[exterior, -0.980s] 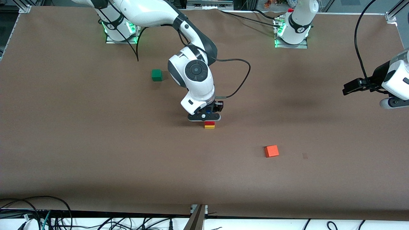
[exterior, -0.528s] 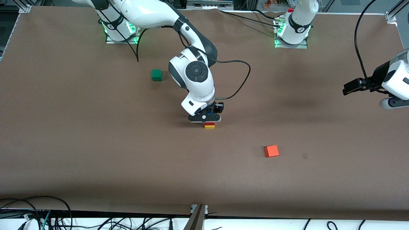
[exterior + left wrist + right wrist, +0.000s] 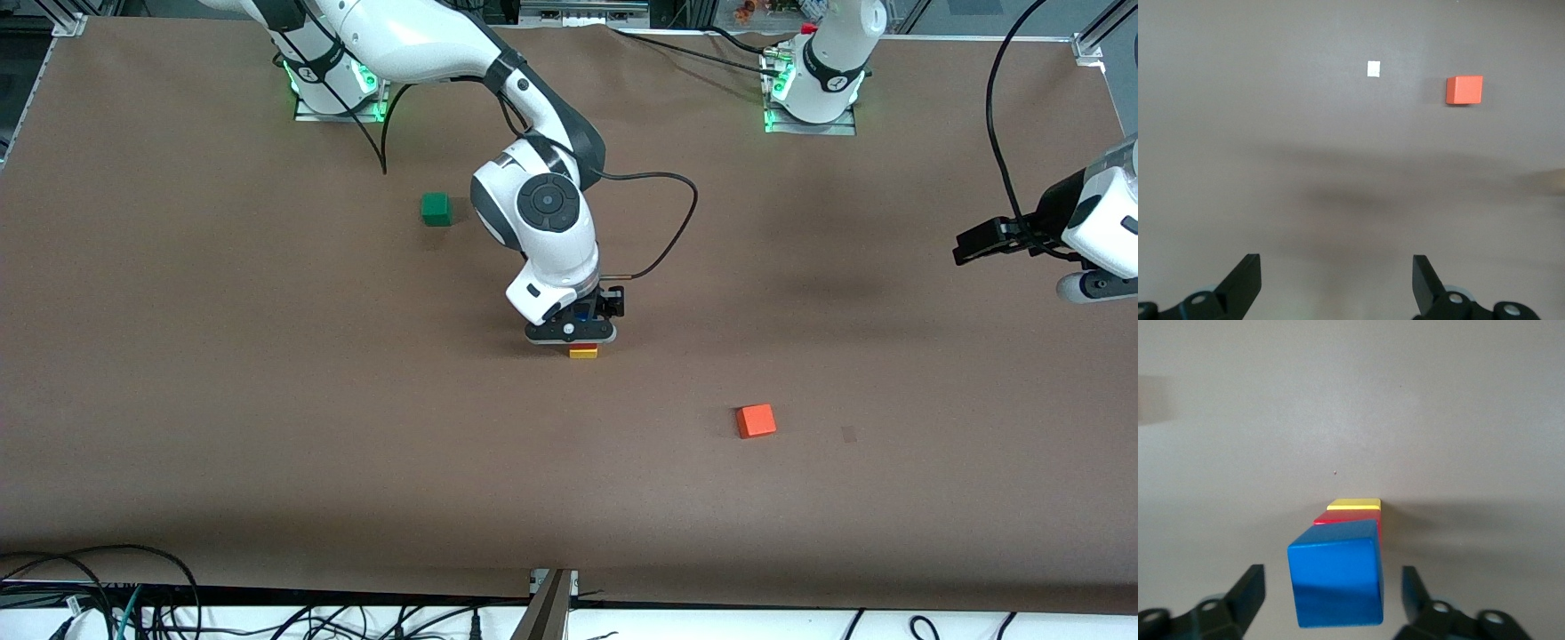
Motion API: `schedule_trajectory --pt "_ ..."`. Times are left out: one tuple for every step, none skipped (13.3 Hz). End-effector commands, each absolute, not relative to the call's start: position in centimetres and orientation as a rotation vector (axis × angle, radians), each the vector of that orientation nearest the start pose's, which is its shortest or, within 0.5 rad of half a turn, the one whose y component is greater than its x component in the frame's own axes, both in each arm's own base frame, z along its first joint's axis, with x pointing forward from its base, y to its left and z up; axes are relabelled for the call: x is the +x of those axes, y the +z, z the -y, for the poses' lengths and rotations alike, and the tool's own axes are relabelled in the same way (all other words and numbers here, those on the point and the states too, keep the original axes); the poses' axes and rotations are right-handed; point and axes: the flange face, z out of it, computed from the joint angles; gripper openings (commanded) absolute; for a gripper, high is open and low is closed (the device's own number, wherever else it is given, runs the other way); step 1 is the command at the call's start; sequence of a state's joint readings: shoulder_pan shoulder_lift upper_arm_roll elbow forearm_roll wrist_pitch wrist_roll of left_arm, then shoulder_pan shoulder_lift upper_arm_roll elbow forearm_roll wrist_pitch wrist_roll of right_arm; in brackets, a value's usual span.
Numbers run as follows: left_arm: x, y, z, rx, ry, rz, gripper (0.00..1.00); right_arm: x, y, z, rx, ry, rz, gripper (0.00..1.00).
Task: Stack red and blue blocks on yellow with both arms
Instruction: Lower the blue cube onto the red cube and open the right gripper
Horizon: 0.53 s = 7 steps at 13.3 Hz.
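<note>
The yellow cube [image 3: 583,354] sits mid-table, with only its front face showing under my right gripper [image 3: 576,336]. In the right wrist view the blue cube [image 3: 1336,577] rests on the deep red cube [image 3: 1341,517], which lies on the yellow cube [image 3: 1353,503]. My right gripper [image 3: 1333,600] is open, with one finger on each side of the blue cube and a gap at both sides. My left gripper [image 3: 971,244] is open and empty, and waits in the air at the left arm's end of the table. It also shows in the left wrist view [image 3: 1335,287].
An orange-red cube [image 3: 756,420] lies nearer the front camera than the stack, toward the left arm's end; it also shows in the left wrist view [image 3: 1464,89]. A green cube [image 3: 436,209] lies nearer the right arm's base. A small pale patch [image 3: 1373,68] marks the table.
My right gripper has sunk lower over the stack, so only a thin strip of the red cube still shows in the front view. The left arm has not moved.
</note>
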State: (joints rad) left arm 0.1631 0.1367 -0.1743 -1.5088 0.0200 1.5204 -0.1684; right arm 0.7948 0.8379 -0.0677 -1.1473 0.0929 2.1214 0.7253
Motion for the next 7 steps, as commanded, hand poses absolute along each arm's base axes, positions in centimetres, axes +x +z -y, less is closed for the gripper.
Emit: schedule_trajectory --pt "58.7 57.4 -0.3 -3.144 0.185 0.218 1.00 57.4 32.9 -52.5 -3.027 -0.137 -0.031 1.00" --pt "58.7 57.4 -0.4 -3.144 0.185 0.220 1.00 58.3 34.2 -51.2 -3.024 -0.140 -0.058 1.00" --pt "58.7 57.4 -0.4 -3.144 0.185 0.220 1.00 60.0 36.6 -49.1 -2.998 -0.170 -0.107 1.00" --pt "58.7 57.4 -0.4 -3.144 0.185 0.220 1.00 61.9 39.9 -46.1 -2.965 -0.211 -0.174 1.00" --pt "58.7 57.4 -0.4 -3.144 0.185 0.220 1.00 63.8 42.3 -42.1 -2.952 -0.222 -0.261 1.00" --pt "58.7 57.4 -0.4 -3.144 0.185 0.220 1.00 65.1 44.4 -38.1 -2.962 -0.189 -0.342 1.00" --pt "58.7 57.5 -0.3 -3.144 0.183 0.218 1.00 65.2 46.4 -35.3 -2.977 -0.133 -0.371 1.00"
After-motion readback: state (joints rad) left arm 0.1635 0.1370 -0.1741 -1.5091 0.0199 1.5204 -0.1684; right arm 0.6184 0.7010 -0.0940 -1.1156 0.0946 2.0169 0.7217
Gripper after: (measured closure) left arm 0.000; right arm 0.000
